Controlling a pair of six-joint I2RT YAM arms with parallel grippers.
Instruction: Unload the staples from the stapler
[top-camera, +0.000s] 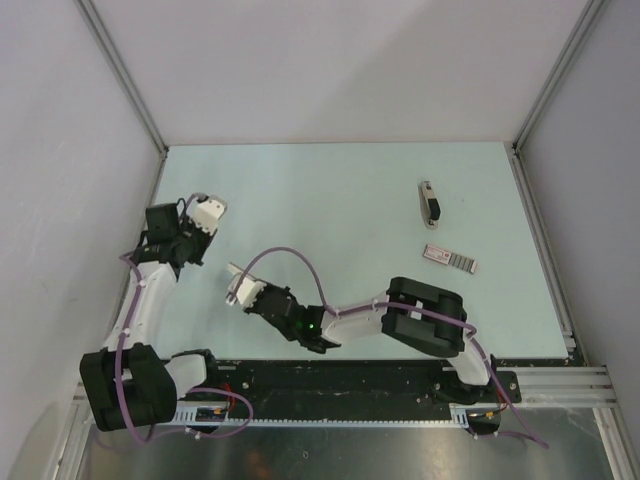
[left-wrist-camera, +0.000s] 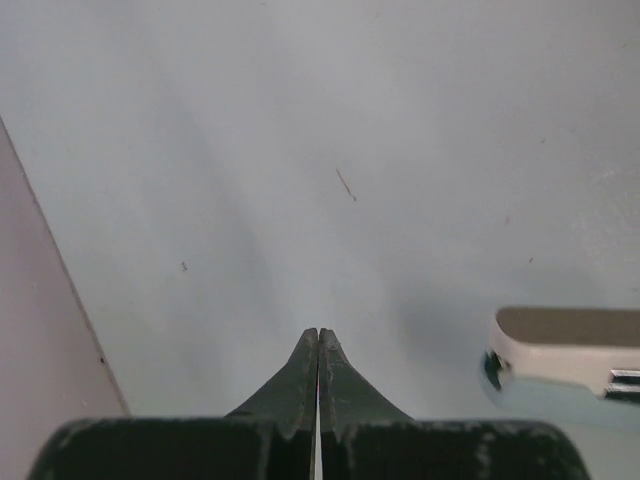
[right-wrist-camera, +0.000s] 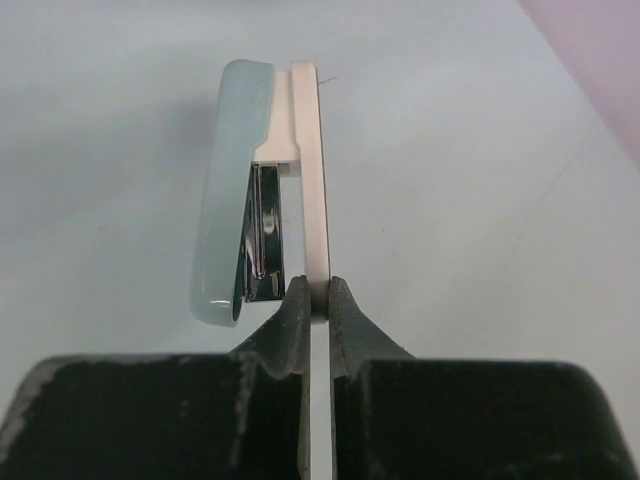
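Observation:
The stapler (right-wrist-camera: 235, 190) has a pale mint top, a chrome magazine and a thin white base. My right gripper (right-wrist-camera: 318, 290) is shut on the near end of that white base, with the stapler held up off the table and its top swung a little away from the base. In the top view the right gripper (top-camera: 240, 285) holds the stapler (top-camera: 233, 268) left of centre. My left gripper (left-wrist-camera: 319, 335) is shut on nothing, and the stapler's end (left-wrist-camera: 570, 345) shows to its right, apart from it. No staples show in the magazine.
At the right of the table lie a small beige and black bar (top-camera: 430, 200) and, just nearer, a short silvery strip (top-camera: 450, 258). The left gripper (top-camera: 215, 210) sits close to the left wall (top-camera: 60, 200). A metal rail (top-camera: 350, 380) runs along the near edge.

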